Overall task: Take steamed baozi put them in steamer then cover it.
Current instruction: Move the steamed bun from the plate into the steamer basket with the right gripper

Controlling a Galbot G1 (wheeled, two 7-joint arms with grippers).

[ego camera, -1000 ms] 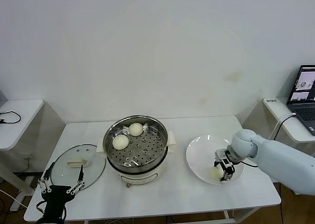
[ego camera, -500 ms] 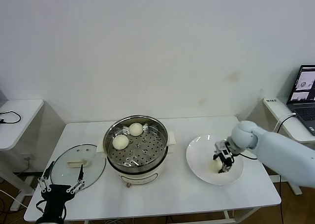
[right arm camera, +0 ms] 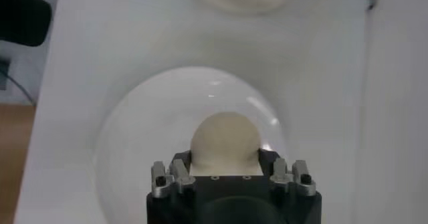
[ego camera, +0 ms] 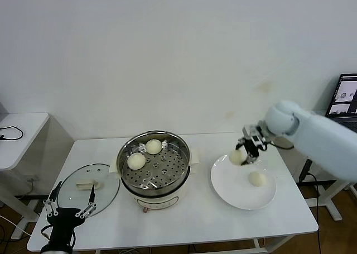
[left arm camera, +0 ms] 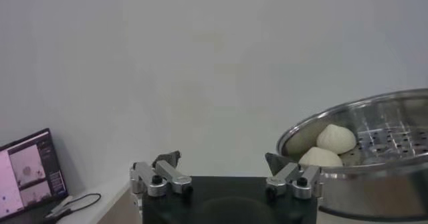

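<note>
Steamed baozi, small smooth cream-white buns, are split between two places: two sit on the perforated tray of the round shiny stainless-steel steamer (ego camera: 154,163), one (ego camera: 257,178) lies on the flat white plate (ego camera: 228,188), and one (ego camera: 237,157) is held in my right hand (ego camera: 246,151), lifted above the plate's far edge. The right wrist view shows that hand's fingers closed around the bun with the plate below. My left hand (ego camera: 69,214) waits at the near left corner of the surface, fingers spread wide, just in front of the round clear glass cover (ego camera: 88,185), which lies flat beside the steamer. To do this step well, I judge I should carry the bun level across to the steamer, clear its rim and side handle, lower it onto a free part of the tray away from the two buns there, and release gently so the soft dough is not dented. The surface (ego camera: 223,212) is a white table against a plain white wall. A smaller white side table (ego camera: 22,132) stands to the left, and a laptop (ego camera: 345,103) sits on another to the right.
</note>
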